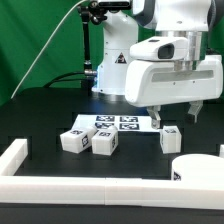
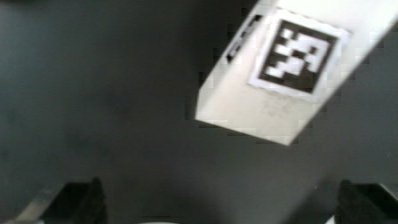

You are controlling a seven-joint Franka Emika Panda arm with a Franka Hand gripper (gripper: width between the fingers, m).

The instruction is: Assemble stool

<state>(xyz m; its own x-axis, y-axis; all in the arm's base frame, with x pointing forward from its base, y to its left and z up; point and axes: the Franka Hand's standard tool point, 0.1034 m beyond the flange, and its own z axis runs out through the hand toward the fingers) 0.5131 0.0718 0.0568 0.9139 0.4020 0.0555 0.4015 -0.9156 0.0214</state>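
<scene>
Three short white stool legs with marker tags lie on the black table: two side by side (image 1: 73, 140) (image 1: 103, 143) and one apart (image 1: 170, 139). The round white seat (image 1: 197, 170) lies near the front, at the exterior view's right. My gripper (image 1: 173, 116) hangs just above the lone leg, open and empty. In the wrist view that leg (image 2: 267, 75) lies tilted, ahead of my gripper (image 2: 222, 205) and outside the gap. The dark fingertips (image 2: 80, 200) stand wide apart with only bare table between them.
The marker board (image 1: 113, 122) lies flat behind the legs, in front of the robot base. A long white border rail (image 1: 20, 155) runs along the exterior view's left and front edges. A green backdrop stands behind.
</scene>
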